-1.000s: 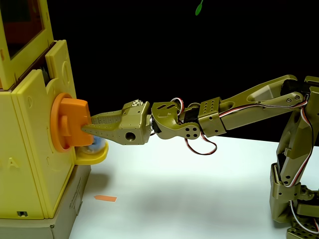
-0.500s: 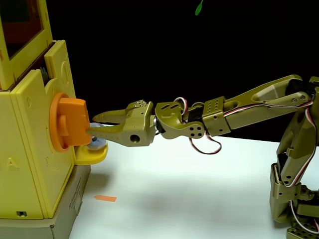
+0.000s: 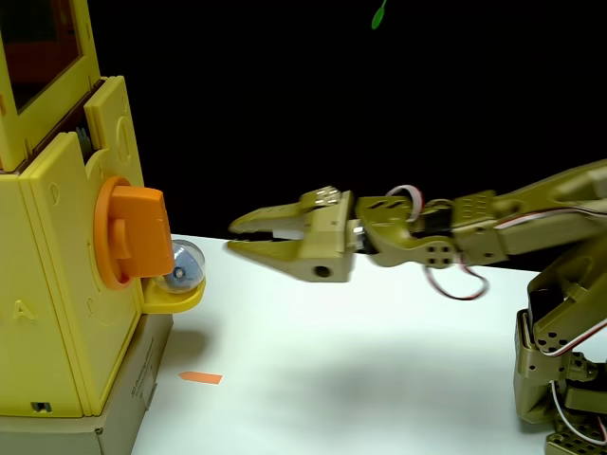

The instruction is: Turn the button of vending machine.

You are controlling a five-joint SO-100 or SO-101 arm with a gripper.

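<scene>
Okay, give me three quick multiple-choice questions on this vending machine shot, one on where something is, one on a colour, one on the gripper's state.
1. Where does the clear capsule ball sit?
A. On the yellow tray under the knob
B. On the white table
C. Between the gripper's fingers

2. What colour is the knob on the vending machine?
A. Green
B. Orange
C. Blue

3. What is the gripper doing?
A. Clamped on the knob
B. Holding the ball
C. Open in the air, apart from the knob

Answers:
1. A, the ball rests on the small tray just below the knob.
2. B, the knob is plainly orange against the pale yellow body.
3. C, its fingers are slightly parted with nothing between them, and dark background shows between them and the knob.
</scene>
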